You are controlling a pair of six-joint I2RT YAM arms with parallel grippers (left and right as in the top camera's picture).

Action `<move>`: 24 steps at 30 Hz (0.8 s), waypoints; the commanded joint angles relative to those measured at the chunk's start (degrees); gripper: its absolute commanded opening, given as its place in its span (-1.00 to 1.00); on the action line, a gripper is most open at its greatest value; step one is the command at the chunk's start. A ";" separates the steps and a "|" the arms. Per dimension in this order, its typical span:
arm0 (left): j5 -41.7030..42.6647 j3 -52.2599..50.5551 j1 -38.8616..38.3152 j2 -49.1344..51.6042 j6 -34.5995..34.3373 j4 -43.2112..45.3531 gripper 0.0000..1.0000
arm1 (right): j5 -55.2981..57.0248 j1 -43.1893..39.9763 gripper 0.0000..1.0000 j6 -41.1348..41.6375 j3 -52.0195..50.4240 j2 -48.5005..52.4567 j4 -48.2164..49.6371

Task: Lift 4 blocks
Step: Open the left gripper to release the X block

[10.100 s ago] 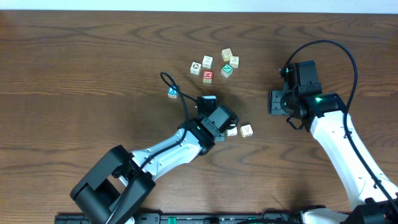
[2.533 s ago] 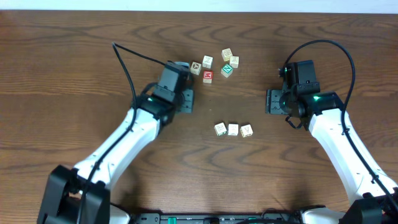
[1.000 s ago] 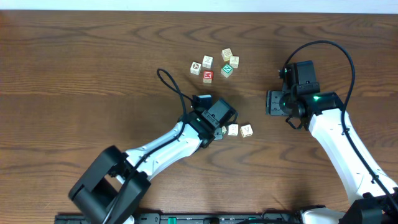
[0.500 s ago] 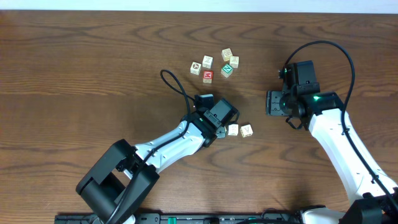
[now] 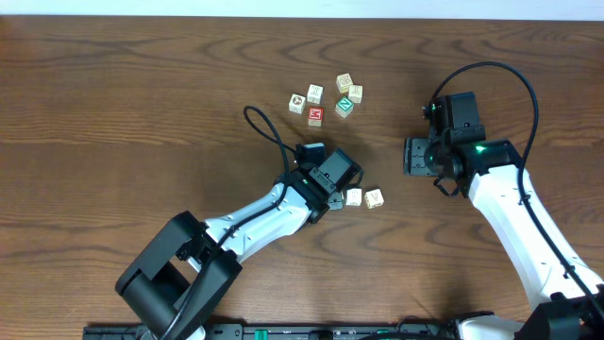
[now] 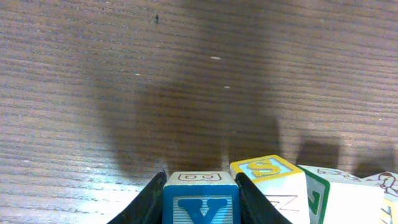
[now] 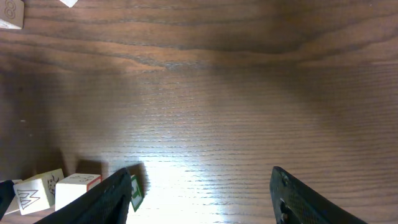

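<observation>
**Left gripper pinching the blue cube at the left end of a 4-block row**

Nearest, the left gripper [image 6: 200, 215] is closed partway on the bright blue wooden alphabet cube [image 6: 200, 200], 1 finger on each side, low over the brown wood-grain table [image 5: 113, 113]. I cannot tell whether the cube rests on the table. Running right from it in 1 row are the cream wooden cube with a yellow S [image 6: 269, 180], a cream wooden cube edged in green [image 6: 348, 202] and a 3rd cream wooden cube [image 5: 375, 198]. Farther right, the right gripper [image 7: 205, 199] hangs wide apart and empty, well apart from the row. Farthest lies a loose cluster of 6 other wooden cubes [image 5: 314, 115]. The main risk is the left gripper's right-hand finger, which sits right against the S cube. Spreading the fingers or sliding sideways would likely shove that cube and skew the row. A crooked row could then buckle if it is squeezed from its ends to lift all 4.
</observation>
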 commanded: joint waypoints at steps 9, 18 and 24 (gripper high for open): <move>-0.17 -0.59 -1.18 3.50 0.98 0.13 -0.55 | 0.74 -0.70 0.36 0.44 -0.33 0.48 -0.15; -0.39 -0.59 -1.14 4.15 2.80 0.09 -0.40 | 0.74 -0.72 0.36 0.44 -0.33 0.48 -0.15; -0.39 -0.59 -1.14 4.15 3.15 0.07 -0.31 | 0.74 -0.72 0.36 0.44 -0.33 0.48 -0.13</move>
